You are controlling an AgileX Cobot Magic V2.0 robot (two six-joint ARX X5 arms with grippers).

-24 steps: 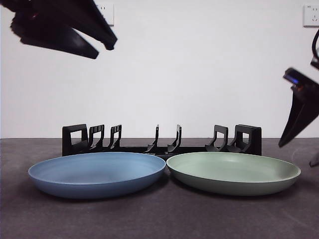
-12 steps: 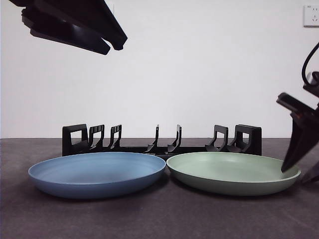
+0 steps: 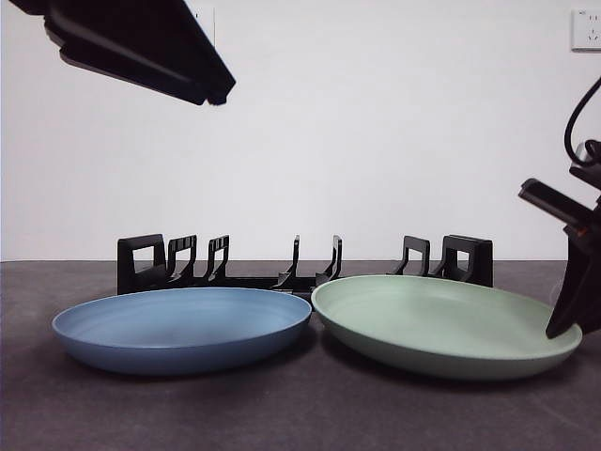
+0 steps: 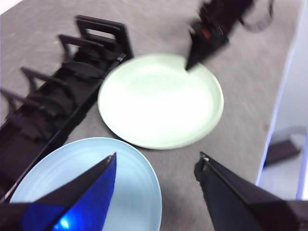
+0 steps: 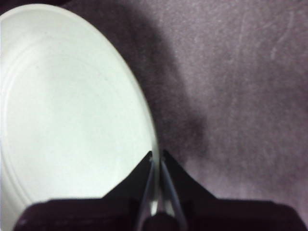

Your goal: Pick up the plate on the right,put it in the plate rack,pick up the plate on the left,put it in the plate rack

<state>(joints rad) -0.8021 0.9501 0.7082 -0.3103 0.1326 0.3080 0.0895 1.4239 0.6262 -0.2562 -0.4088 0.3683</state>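
Currently, right end effector [image 5: 156, 161] is clamped on the green plate [image 3: 441, 319] rim, plate barely tilted off the bench [image 3: 300, 413]. Plate rack [image 3: 300, 268] stands unloaded; blue plate [image 3: 178, 327] untouched; left end effector [image 4: 156, 166] gapes above.

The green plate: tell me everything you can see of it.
The green plate is round, shallow, pale matte green, plastic by the look. It lies on the dark table, tipped slightly down at its right edge, where the right gripper is shut on its rim. The blue plate lies beside it, the black rack behind.
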